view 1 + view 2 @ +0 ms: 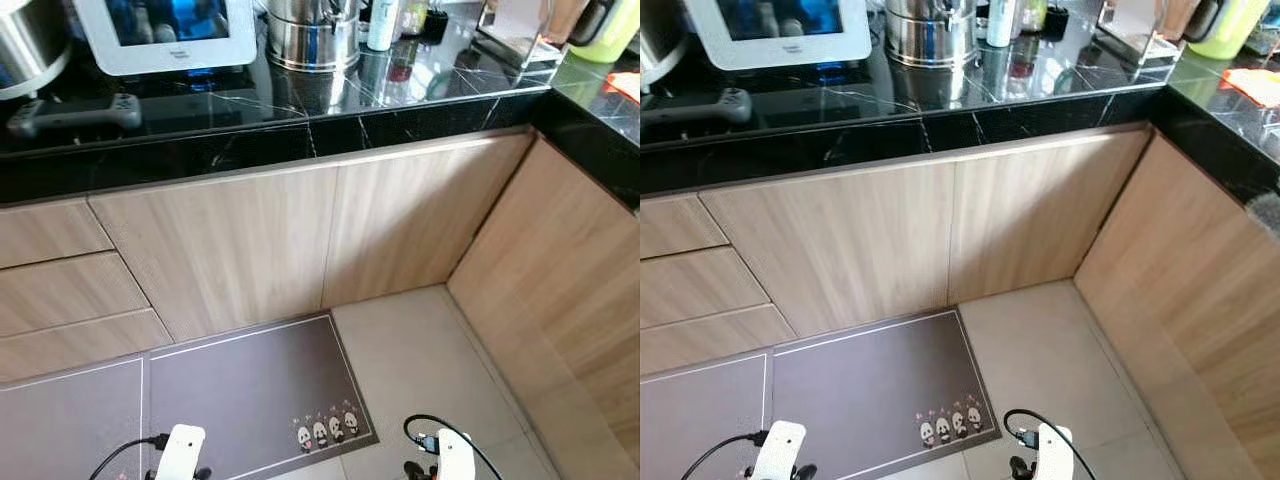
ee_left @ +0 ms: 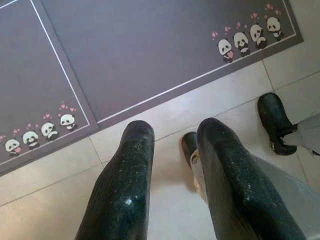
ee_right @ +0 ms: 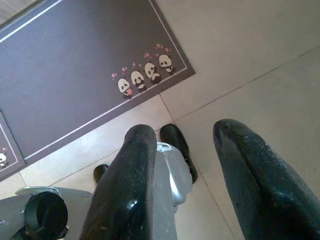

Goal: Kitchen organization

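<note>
Countertop clutter sits well above your left gripper and right gripper, both hanging parted and empty over the floor tiles beside the panda mat. Raise either arm carelessly and you could strike the cabinet doors.

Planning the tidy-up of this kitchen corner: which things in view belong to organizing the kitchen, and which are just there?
Belongs to the job:
- shiny steel pot on the black marble countertop
- white bottle beside it
- lime-green jug in the corner
- black game controller

Just there:
- white-framed steriliser cabinet
- grey floor mat with pandas
- light wooden cabinet doors
- both grippers hang idle, open, near the floor
</note>
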You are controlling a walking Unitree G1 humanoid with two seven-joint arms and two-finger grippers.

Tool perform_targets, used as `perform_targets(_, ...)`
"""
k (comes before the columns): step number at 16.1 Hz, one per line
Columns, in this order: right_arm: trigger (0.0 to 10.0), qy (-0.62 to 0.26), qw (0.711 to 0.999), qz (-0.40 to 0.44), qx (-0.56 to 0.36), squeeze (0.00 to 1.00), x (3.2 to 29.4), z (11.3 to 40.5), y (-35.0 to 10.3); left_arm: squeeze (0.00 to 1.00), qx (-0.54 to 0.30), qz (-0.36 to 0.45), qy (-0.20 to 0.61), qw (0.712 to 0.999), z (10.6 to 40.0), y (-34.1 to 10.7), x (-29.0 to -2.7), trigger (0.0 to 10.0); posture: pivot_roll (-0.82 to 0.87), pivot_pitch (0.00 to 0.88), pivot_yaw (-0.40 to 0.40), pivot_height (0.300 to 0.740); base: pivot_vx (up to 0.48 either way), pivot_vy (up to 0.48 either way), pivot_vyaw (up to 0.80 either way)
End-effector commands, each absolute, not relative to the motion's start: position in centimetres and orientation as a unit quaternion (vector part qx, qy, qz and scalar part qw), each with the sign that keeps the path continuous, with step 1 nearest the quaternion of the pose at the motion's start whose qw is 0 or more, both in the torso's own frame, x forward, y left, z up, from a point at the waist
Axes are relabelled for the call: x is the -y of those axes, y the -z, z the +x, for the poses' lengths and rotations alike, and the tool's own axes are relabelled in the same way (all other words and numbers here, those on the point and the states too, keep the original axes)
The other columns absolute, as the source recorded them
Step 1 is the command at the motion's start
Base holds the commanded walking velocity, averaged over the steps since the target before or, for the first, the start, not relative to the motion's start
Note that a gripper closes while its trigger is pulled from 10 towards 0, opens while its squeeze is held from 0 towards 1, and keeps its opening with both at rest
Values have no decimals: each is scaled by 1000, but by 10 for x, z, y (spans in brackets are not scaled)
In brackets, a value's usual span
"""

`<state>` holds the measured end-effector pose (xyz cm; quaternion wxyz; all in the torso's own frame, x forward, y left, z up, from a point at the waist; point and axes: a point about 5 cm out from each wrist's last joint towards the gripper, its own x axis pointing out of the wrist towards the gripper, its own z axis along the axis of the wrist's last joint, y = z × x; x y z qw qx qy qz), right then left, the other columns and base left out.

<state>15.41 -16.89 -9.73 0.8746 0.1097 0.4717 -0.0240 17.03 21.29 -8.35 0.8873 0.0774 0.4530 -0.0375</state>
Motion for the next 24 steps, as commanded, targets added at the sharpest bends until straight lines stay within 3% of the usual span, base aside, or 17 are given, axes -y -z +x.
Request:
perform_targets(1, 10000, 24, 872, 105, -478, 0, 170, 149, 99, 0, -465, 87, 46, 880, 165, 86, -213, 10000, 5, 29, -16, 740, 0, 0, -656)
perform_targets(24, 10000, 25, 873, 107, -476, 0, 170, 149, 99, 0, -468, 88, 49, 878, 162, 87, -212, 10000, -2, 57, -21, 740, 0, -35, -653)
